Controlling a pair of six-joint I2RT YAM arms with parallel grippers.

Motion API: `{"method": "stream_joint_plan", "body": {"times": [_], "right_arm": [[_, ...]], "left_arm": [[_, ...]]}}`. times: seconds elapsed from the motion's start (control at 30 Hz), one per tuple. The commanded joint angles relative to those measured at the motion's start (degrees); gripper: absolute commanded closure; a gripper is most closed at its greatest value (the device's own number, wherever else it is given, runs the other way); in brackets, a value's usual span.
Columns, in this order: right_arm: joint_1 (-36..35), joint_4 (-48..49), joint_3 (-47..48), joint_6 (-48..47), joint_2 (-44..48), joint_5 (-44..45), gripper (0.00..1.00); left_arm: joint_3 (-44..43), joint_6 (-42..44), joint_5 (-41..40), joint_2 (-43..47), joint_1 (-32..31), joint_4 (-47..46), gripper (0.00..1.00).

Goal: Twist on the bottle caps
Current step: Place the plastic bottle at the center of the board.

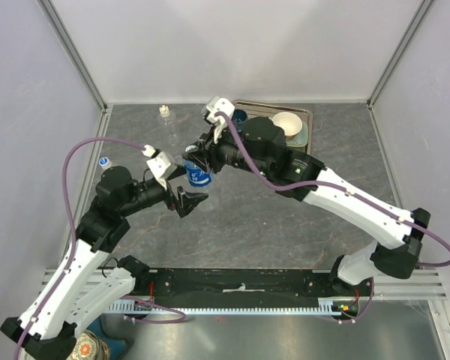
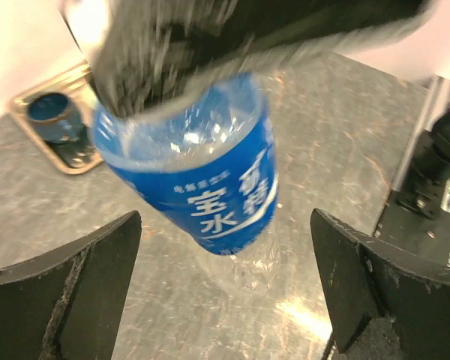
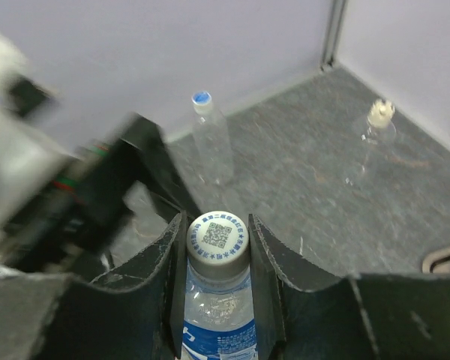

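Note:
A clear bottle with a blue label hangs tilted above the table, held at its top by my right gripper. In the right wrist view both fingers press the sides of its white bottle cap, printed with a code, and my right gripper is shut on it. My left gripper is open just below and left of the bottle. In the left wrist view the bottle hangs between and beyond my left gripper's wide-apart fingers, touching neither.
A clear bottle with a blue-topped cap stands near the left wall. Another clear bottle with a cream cap stands at the back. A metal tray at the back right holds a white bowl and a dark blue cup.

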State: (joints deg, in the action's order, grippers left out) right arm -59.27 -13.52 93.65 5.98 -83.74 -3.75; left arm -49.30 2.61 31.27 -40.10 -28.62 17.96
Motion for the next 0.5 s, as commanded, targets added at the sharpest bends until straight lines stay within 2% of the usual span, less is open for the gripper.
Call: {"method": "stream_joint_plan", "body": {"times": [0.0,0.2,0.37,0.47], "right_arm": [[1.87,-0.99,0.13,-2.11,-3.7,-0.11,0.97],[5.03,8.49,-2.4,-2.99,-8.97,-2.32,0.94],[5.56,23.87,-2.51,-2.81,-19.69,-1.79,0.9],[5.83,34.67,-3.29,-1.5,-25.4,0.14,0.9]], "left_arm": [[-3.61,0.81,-14.01,3.79,-0.12,3.04,0.01],[-8.7,3.62,-22.38,7.57,-0.12,8.49,0.01],[-14.41,3.1,-33.87,9.42,-0.12,10.78,0.01],[-16.78,2.14,-37.92,9.34,-0.12,11.22,0.01]]}}
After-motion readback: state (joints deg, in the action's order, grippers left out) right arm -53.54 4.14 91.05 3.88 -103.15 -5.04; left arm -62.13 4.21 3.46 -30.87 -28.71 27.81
